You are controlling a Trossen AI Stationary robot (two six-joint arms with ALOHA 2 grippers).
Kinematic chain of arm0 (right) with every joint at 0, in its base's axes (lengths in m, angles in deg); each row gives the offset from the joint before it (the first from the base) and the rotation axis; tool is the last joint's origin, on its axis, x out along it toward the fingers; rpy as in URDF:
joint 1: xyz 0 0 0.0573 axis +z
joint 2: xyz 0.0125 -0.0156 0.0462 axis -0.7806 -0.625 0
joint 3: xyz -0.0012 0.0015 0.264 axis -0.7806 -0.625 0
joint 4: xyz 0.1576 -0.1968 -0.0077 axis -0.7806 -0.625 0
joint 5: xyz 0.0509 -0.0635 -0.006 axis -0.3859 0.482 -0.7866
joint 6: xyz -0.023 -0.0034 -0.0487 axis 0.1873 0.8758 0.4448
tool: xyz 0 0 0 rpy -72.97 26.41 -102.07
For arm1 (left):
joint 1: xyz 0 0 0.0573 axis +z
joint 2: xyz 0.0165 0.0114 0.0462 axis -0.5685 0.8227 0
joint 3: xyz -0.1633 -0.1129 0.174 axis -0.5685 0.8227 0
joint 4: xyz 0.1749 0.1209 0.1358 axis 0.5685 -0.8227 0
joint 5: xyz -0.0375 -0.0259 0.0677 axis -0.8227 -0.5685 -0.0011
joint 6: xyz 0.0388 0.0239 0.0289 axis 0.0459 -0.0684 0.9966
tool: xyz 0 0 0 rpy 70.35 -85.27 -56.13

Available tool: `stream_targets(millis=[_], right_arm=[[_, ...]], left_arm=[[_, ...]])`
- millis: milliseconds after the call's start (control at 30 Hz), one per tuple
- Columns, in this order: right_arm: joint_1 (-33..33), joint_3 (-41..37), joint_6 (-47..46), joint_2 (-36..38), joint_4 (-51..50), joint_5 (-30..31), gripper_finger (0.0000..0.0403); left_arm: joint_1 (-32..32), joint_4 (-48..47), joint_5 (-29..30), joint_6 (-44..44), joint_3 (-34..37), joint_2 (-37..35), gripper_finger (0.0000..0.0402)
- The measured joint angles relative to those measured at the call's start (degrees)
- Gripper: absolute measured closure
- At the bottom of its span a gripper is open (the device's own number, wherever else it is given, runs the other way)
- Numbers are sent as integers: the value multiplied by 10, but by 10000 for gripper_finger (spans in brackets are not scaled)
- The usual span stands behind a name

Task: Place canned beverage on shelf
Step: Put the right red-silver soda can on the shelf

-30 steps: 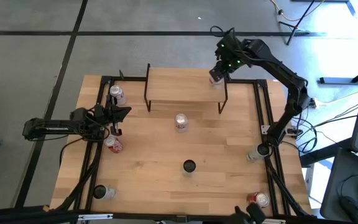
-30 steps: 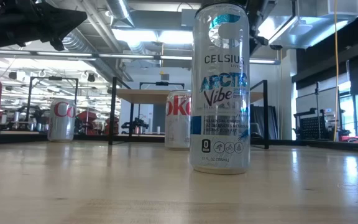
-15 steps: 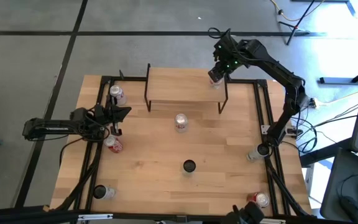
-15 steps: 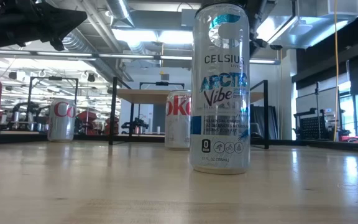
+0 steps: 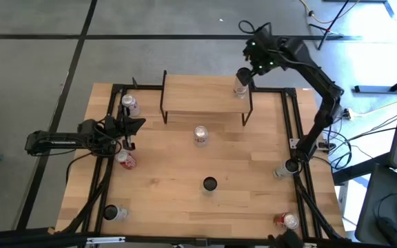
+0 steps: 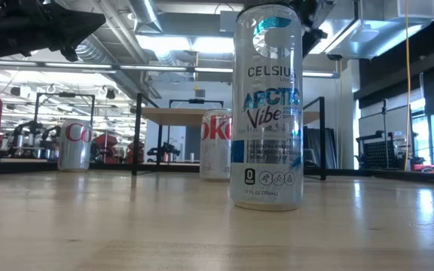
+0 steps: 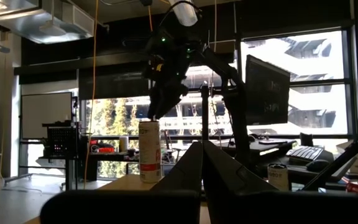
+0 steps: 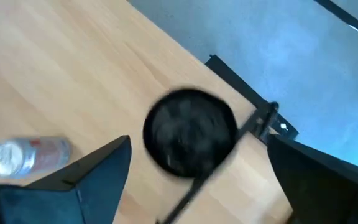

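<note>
Directly below the right gripper (image 5: 251,63) stands the can (image 5: 240,85), upright on the shelf (image 5: 202,96) near its right-hand corner, long axis straight up and down. The right wrist view looks down on the can's round top (image 8: 189,130), sitting between the two fingers (image 8: 98,168), which are spread wide and clear of it. From the left wrist view the gripper (image 7: 163,93) hangs just above the can (image 7: 149,151); it looks like there's a gap, though that's hard to call for sure. So the can seems placed, and the move ahead is straight up and away along the can's axis. The left gripper (image 5: 131,128) is pressed together, parked well apart over the table.
</note>
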Motion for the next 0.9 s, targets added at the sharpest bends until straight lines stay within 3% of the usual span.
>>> stream_targets(millis=[200, 500, 900], right_arm=[[49, 18, -17, 40, -61, 15, 39], [173, 9, -76, 96, -59, 45, 38], [360, -168, -154, 145, -30, 82, 38]], left_arm=[[0, 0, 0, 0, 0, 0, 401], [0, 0, -2, -5, 0, 0, 401], [0, 4, -52, -21, 0, 7, 401]])
